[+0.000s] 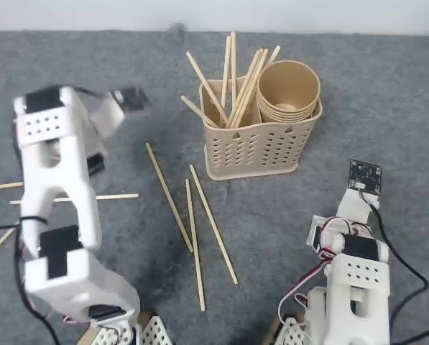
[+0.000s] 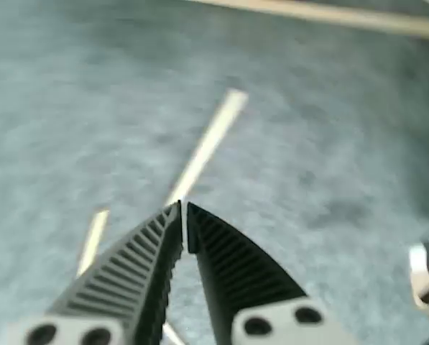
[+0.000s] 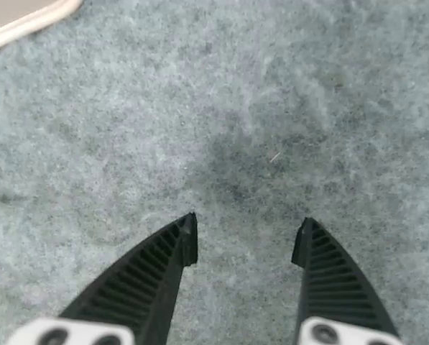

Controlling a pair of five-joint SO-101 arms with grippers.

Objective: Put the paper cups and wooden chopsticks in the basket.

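Observation:
A beige slotted basket (image 1: pixel 251 152) stands at the back centre, holding stacked paper cups (image 1: pixel 289 90) and several wooden chopsticks (image 1: pixel 236 86). Three loose chopsticks (image 1: pixel 194 241) lie on the carpet in front of it, and more (image 1: pixel 74 198) lie at the left by the left arm. My left gripper (image 1: pixel 131 100) is raised left of the basket. In its wrist view the left gripper (image 2: pixel 183 210) is shut, tips together with nothing seen between them, above a chopstick (image 2: pixel 208 140) on the carpet. My right gripper (image 3: pixel 248 233) is open over bare carpet, near the basket's corner (image 3: pixel 27 21).
Grey carpet (image 1: pixel 386 93) covers the table. The right arm (image 1: pixel 358 259) sits folded at the front right, with a wrist camera board (image 1: pixel 363 176) at its top. The left arm's white body (image 1: pixel 60 187) stands over the left-hand chopsticks.

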